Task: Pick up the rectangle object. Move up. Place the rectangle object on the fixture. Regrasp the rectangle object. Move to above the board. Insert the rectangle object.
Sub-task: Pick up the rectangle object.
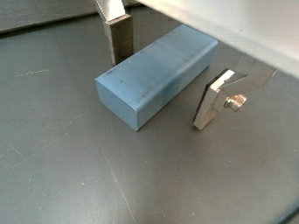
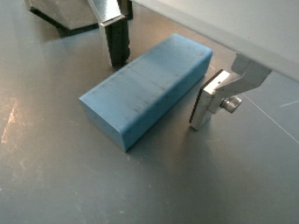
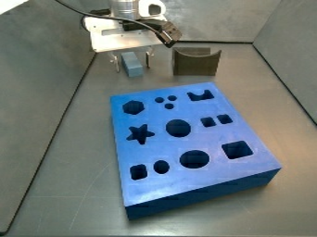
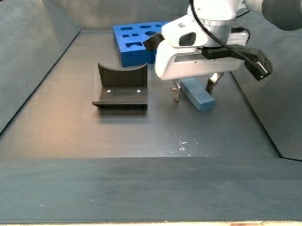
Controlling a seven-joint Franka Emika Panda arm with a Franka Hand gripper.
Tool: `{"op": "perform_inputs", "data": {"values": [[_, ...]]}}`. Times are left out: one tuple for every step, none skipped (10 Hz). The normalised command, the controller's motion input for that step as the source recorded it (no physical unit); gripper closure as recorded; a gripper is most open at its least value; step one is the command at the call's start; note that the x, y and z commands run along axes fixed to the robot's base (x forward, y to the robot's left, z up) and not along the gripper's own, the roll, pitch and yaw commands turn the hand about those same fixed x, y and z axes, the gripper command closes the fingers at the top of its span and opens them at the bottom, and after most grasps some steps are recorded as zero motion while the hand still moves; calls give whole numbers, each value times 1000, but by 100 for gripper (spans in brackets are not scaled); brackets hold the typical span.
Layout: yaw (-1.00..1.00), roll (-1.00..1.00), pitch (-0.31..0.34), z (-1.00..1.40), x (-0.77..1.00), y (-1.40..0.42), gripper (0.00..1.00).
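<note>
The rectangle object [image 1: 152, 77], a pale blue block, lies flat on the grey floor and also shows in the other wrist view [image 2: 146, 87]. My gripper [image 1: 162, 87] is down around it and open, one finger [image 1: 117, 39] on each long side, with a small gap on both sides. In the side views the gripper [image 4: 195, 88] stands over the block [image 4: 197, 95], which is partly hidden in one of them [image 3: 132, 65]. The fixture [image 4: 120, 86], a dark notched holder, stands apart beside it [image 3: 194, 61]. The blue board [image 3: 186, 139] with shaped holes lies further off [image 4: 139, 40].
Grey walls [image 3: 50, 83] enclose the floor on the sides and back. The arm's white body [image 4: 195, 48] hangs over the block. Bare floor [image 4: 141, 141] lies in front of the fixture and the block.
</note>
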Motion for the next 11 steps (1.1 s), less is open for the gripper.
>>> {"op": "perform_inputs", "data": {"values": [[0,-14,-100,0,-97,3,100],[0,0,-17,0,0,0,100],[0,0,-11,-17,0,0,100],[0,0,-131,-143,0,0,100],[0,0,-34,-63,6,0,100],[0,0,-37,-63,0,0,100],[0,0,-40,-23,0,0,100],[0,9,0,0,0,0,100],[0,0,31,0,11,0,100],[0,0,9,0,0,0,100],[0,0,-11,0,0,0,100]]}}
